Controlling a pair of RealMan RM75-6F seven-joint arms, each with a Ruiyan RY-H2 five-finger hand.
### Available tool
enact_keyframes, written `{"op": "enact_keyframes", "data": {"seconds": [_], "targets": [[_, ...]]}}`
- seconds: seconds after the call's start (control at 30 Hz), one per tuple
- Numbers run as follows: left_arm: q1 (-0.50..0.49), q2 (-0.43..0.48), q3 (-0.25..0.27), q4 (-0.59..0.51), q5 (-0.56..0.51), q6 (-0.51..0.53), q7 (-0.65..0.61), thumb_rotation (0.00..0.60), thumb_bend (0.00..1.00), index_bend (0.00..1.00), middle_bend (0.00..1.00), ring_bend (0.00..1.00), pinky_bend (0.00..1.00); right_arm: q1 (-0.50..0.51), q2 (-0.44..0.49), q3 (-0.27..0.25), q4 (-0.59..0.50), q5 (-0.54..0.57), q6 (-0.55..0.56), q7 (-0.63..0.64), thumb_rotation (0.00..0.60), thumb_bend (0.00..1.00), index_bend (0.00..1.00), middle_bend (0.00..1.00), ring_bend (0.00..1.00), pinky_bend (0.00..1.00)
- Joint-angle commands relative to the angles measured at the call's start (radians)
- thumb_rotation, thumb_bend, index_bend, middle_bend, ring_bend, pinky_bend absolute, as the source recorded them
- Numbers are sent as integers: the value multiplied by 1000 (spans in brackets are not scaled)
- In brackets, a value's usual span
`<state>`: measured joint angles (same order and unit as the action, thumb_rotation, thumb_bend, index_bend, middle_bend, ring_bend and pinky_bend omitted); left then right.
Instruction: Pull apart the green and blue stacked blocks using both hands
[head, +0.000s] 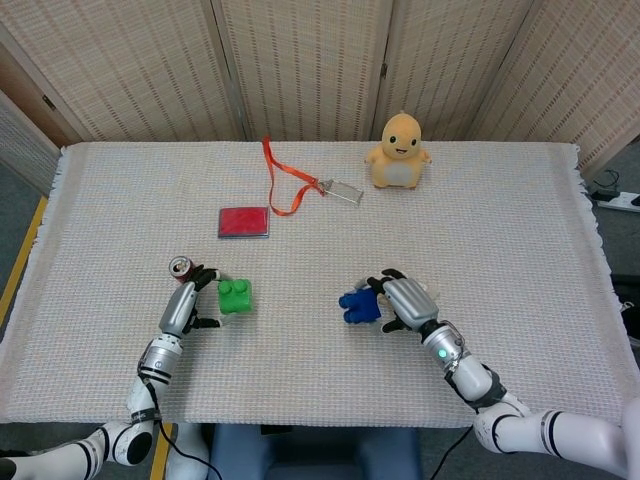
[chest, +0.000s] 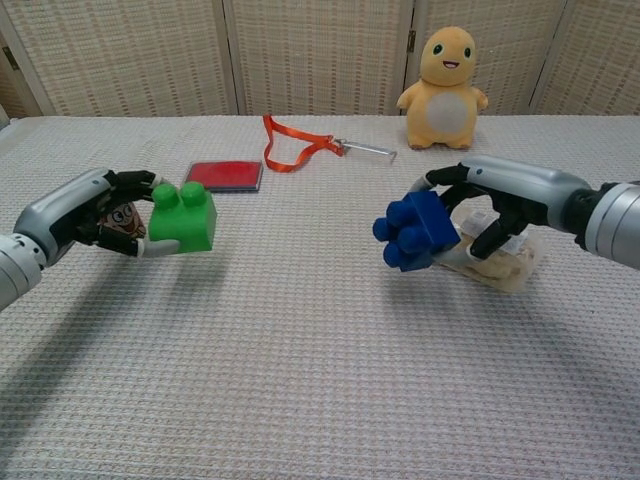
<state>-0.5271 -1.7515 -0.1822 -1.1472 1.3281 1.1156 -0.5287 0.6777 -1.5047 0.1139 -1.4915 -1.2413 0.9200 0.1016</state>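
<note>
The green block (head: 235, 296) (chest: 184, 219) and the blue block (head: 359, 305) (chest: 413, 231) are separate and far apart. My left hand (head: 190, 304) (chest: 108, 212) grips the green block at the left, low over the table, studs up. My right hand (head: 405, 304) (chest: 500, 204) grips the blue block at the right, tilted with its studs facing left and toward the camera. Both blocks hang just above the cloth.
A small can (head: 182, 266) stands right behind my left hand. A snack packet (chest: 498, 260) lies under my right hand. Further back are a red card case (head: 244, 222), an orange lanyard with badge (head: 296, 188) and a yellow plush toy (head: 398, 150).
</note>
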Motion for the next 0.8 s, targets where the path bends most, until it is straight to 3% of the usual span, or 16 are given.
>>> {"op": "enact_keyframes", "data": {"seconds": [0.03,0.13,0.23,0.37,0.43,0.5,0.6,0.8], "targets": [[0,-13,7,24,12,-12,-29,600,310,398,707,184,0,1,-12,4,-2,4,-2,-16,600,362,771,567,335,123],[-1,-12,14,27,19,-23,-35,600,305,371,675,165,0,3,-9,3,0,5,-10,-34,600,362,766,530,307,107],[-6,-4,24,21,17,-55,-32,600,294,278,486,99,0,7,7,-2,-6,14,-37,-45,600,362,654,410,210,28],[-19,12,36,8,21,-96,-19,600,277,144,127,0,0,20,46,-7,-34,57,-91,-87,600,362,327,130,37,0],[-23,15,36,6,26,-99,-13,600,270,114,32,0,0,24,59,-9,-46,76,-102,-114,600,362,198,42,10,0],[-26,19,36,1,27,-105,-9,600,262,98,1,0,0,26,70,-5,-63,94,-105,-131,600,362,92,1,0,0],[-33,32,37,-15,29,-122,-21,600,248,79,0,0,0,31,87,-6,-82,113,-114,-159,600,362,32,0,0,0],[-39,49,34,-33,38,-129,-40,600,237,29,0,0,0,39,129,-7,-134,143,-123,-205,600,362,0,0,0,0]]}}
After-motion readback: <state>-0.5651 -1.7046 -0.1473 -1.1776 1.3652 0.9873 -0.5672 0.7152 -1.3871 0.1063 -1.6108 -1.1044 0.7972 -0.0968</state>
